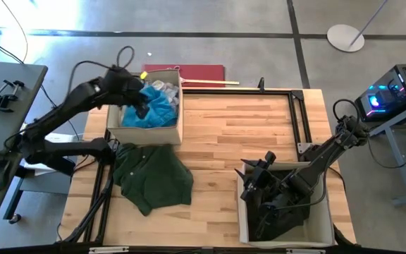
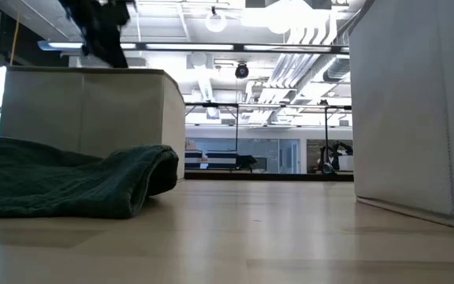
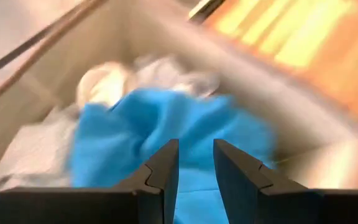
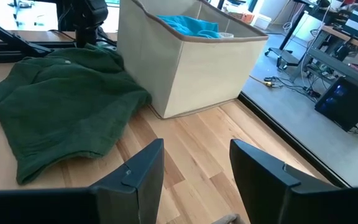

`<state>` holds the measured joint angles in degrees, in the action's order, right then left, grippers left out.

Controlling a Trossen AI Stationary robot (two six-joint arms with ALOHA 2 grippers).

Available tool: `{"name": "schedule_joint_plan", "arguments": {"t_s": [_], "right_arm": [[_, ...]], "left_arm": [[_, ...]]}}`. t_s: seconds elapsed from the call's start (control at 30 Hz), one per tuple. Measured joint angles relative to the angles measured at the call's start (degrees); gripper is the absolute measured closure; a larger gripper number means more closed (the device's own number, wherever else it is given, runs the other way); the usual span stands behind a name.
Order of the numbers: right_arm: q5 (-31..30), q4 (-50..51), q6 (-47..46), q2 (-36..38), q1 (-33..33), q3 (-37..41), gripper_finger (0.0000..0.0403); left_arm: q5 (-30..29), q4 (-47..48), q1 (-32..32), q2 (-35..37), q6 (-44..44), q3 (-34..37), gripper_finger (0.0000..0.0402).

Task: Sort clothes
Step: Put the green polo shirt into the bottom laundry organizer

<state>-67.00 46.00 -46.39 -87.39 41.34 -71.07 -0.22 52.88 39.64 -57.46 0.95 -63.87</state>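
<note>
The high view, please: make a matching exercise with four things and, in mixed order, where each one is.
Things:
1. dark green garment
2. bright blue garment
3. left end effector
4. right end effector

Places:
A. over the box at the table's near right corner
B. lying flat on the bare table top
C. inside the box at the far left
D. above the far left box, over the blue cloth

Pairs: 1-B, 2-C, 3-D, 4-A
</note>
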Motion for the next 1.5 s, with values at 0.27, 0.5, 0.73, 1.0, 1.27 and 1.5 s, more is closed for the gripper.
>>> {"name": "schedule_joint_plan", "arguments": {"t_s": [0.27, 0.5, 0.73, 1.0, 1.27, 1.5], "right_arm": [[0.0, 0.0, 0.3, 0.0, 0.0, 0.0, 0.0231], [-0.1, 0.0, 1.4, 0.0, -0.1, 0.0, 0.0231], [-0.1, -0.2, 1.7, 0.0, -0.1, 0.0, 0.0231], [-0.1, -0.2, 1.9, 0.0, -0.1, 0.0, 0.0231], [-0.1, -0.2, 1.9, 0.0, -0.1, 0.0, 0.0231], [-0.1, -0.2, 1.9, 0.0, -0.1, 0.0, 0.0231]], "left_arm": [[20.1, -5.8, -15.6, 11.3, -1.6, 1.4, 0.031], [4.9, -14.7, -42.8, 12.2, -5.5, 8.9, 0.031], [-12.1, 11.9, -55.2, 4.6, -36.5, 9.1, 0.031], [-8.6, 9.2, -62.2, -1.2, -52.4, 17.9, 0.0308], [-7.8, -1.0, -62.7, -4.6, -62.5, 26.3, 0.0272], [-8.6, -13.3, -62.7, -9.0, -67.9, 35.8, 0.0209]]}}
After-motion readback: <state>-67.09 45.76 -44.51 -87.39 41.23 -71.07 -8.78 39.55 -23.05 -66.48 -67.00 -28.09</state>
